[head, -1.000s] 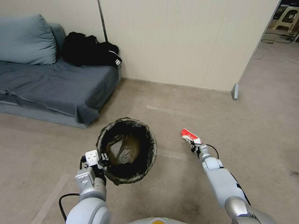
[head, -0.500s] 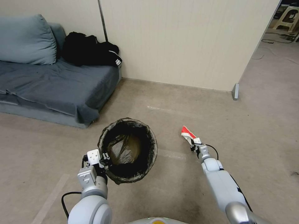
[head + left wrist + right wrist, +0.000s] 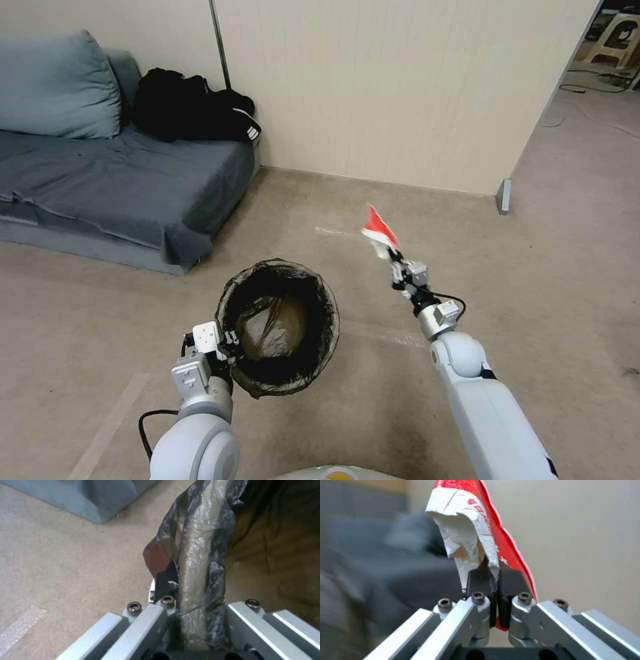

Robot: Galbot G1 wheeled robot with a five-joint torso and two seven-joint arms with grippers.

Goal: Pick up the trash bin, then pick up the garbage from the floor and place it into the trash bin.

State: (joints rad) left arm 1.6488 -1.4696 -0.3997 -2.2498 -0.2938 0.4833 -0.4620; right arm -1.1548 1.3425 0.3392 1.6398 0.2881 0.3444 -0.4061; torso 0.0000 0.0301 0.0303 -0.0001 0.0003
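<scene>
My right gripper [image 3: 395,261] is pinched tight on the lower end of a red-and-white snack wrapper [image 3: 377,229], its two dark pads [image 3: 480,580] pressed together with the foil between them, and it holds the piece up clear of the floor with the long axis running up and away from my fingertips toward the beige wall [image 3: 400,87]. The open mouth of the trash bin [image 3: 279,325] lies to my left of that wrapper and lower down, nearer my body, with a stretch of bare carpet [image 3: 533,280] between the two. My left gripper [image 3: 225,347] is clamped on the left rim of the bin, the bag liner [image 3: 196,542] bunched over the edge between my jaws, so the bin hangs tilted with its opening facing up and a little toward me. As I judge it, the carry wants a sweep leftward and down over the far rim; nothing stands in that path, and the grey sofa [image 3: 113,173] sits well off to the left
</scene>
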